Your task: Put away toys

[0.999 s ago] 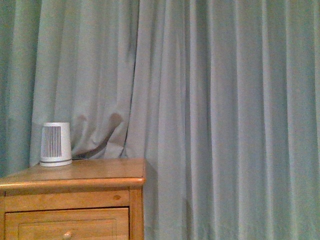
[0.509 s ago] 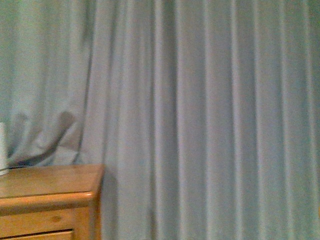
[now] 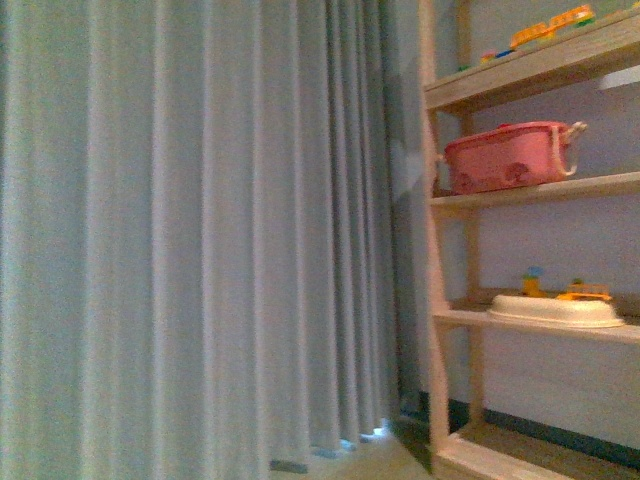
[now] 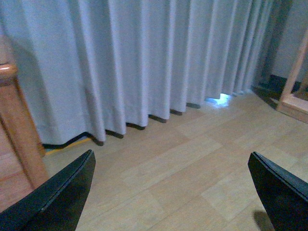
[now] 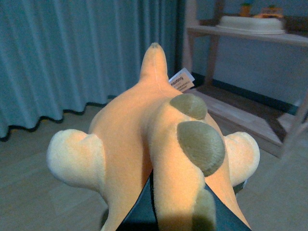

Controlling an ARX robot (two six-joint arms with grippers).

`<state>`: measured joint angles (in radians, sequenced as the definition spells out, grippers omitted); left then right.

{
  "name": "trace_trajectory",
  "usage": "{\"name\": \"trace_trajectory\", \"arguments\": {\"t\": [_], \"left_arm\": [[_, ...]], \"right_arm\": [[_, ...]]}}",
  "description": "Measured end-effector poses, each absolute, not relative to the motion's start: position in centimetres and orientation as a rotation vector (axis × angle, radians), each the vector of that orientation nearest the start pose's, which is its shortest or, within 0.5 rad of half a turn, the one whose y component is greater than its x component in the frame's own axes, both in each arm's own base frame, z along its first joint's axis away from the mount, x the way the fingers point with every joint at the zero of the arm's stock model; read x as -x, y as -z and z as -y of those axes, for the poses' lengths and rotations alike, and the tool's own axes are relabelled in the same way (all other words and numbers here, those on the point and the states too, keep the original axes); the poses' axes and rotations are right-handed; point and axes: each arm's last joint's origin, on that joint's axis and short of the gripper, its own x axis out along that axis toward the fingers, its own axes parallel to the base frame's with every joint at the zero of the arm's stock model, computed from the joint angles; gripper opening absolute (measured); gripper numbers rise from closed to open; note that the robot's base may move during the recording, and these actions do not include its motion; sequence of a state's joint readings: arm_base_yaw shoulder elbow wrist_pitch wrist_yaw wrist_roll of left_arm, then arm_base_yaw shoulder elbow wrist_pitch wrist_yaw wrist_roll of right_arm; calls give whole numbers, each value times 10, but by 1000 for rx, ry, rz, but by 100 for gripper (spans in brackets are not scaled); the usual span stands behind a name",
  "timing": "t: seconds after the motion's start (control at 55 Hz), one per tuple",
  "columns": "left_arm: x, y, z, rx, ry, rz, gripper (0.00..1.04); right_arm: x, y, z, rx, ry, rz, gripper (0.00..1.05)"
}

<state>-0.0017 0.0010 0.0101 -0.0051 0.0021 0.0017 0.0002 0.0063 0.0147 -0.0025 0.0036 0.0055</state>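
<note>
My right gripper is shut on the orange-yellow plush animal, which fills the right wrist view above the wooden floor. The toy has pale rounded limbs, grey-green patches, a pointed tuft and a white tag. In the left wrist view my left gripper stands open over bare floor, its dark fingers wide apart with nothing between them. Neither arm shows in the front view.
A wooden shelf unit stands at the right with a pink basket, a white tray of small toys, and coloured toys on top. Grey-blue curtain covers the left. A wooden furniture leg stands near the left gripper.
The front view has swung to the right: the wooden dresser and white ribbed device have left the picture, and the shelf unit has come into view.
</note>
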Motion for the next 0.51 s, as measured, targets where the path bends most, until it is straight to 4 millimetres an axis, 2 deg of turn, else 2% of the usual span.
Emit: {"name": "trace_trajectory", "arguments": {"t": [0.509], "left_arm": [[-97,-166,0,-2,2,5,98]], "right_arm": [[-97,-168,0,-6,0,6,6]]}}
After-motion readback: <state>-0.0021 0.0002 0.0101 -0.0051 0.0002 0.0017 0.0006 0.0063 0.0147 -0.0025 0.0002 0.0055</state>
